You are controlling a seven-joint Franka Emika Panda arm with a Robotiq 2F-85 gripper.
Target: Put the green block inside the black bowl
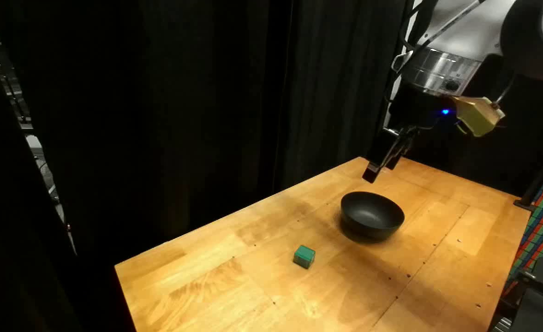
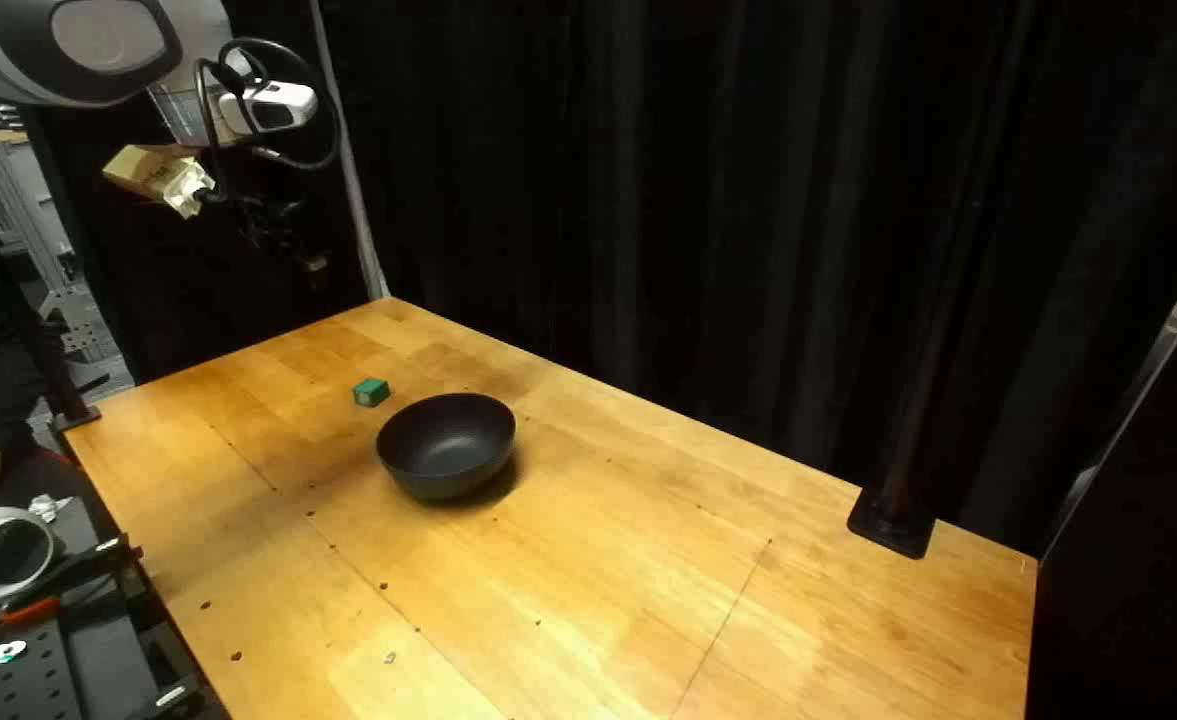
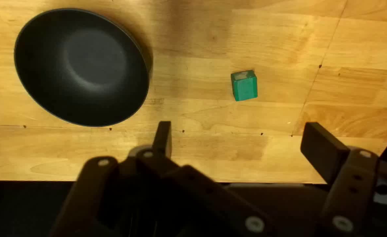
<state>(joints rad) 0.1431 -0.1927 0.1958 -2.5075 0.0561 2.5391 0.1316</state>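
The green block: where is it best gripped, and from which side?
Probably from straight above, the open gripper closing on the opposite side faces that look left and right in the wrist view. The green block is small and cube-like, lying flat on the table, only slightly turned from the jaws, and the black bowl stands apart, leaving room.

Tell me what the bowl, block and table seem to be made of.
Bowl: black with a soft sheen inside; perhaps plastic, ceramic or coated metal, can't tell which.
Block: perhaps painted wood, as the green gives way to a pale patch on one face; plastic is possible.
Table: wood, perhaps varnished: grain, joined strips and a faint shine.
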